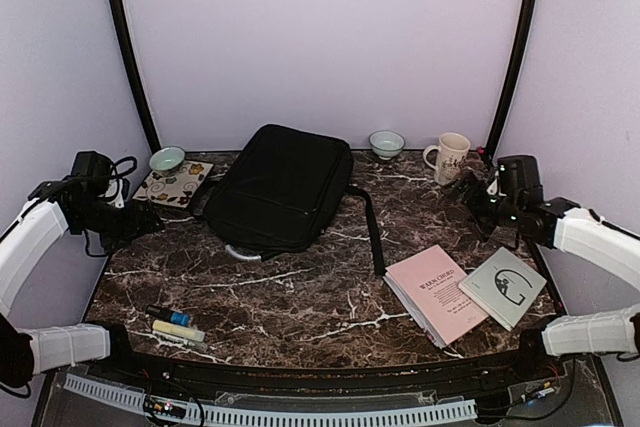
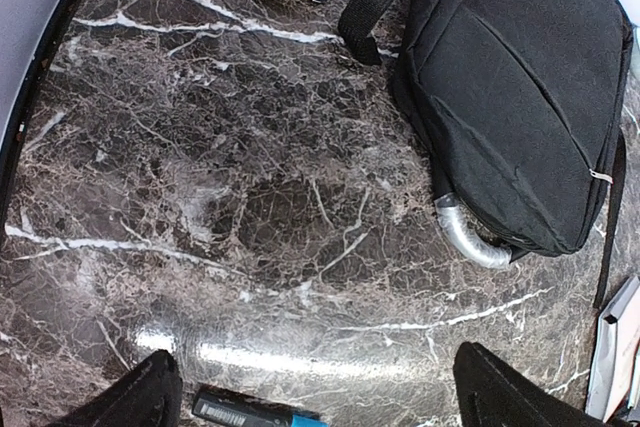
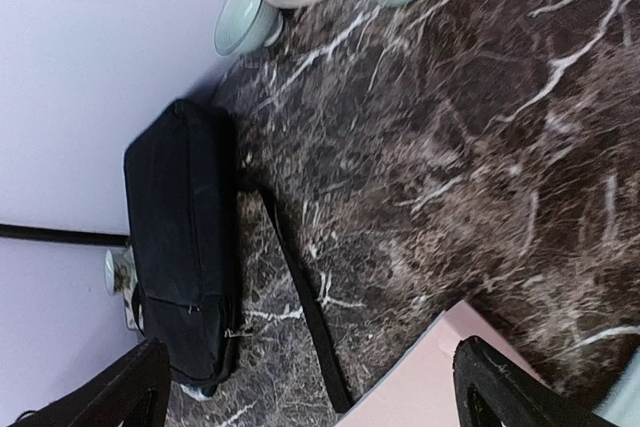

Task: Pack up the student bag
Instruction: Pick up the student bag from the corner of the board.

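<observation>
One pink booklet point(image 1: 436, 294) near student bag point(image 1: 282, 187), perhaps "WARNCHORD".

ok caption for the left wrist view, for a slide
Left gripper open over the table; bag with grey handle at upper right.

the left arm point(image 1: 28, 242) and right arm point(image 1: 598, 239) wear smooth white shells with black joints between. the left gripper point(image 1: 148, 219) and right gripper point(image 1: 468, 195) are matt black. a black cable point(image 1: 118, 169) loops by the left wrist. close up, the fingers point(image 2: 135, 399) are blunt black wedges.
</observation>
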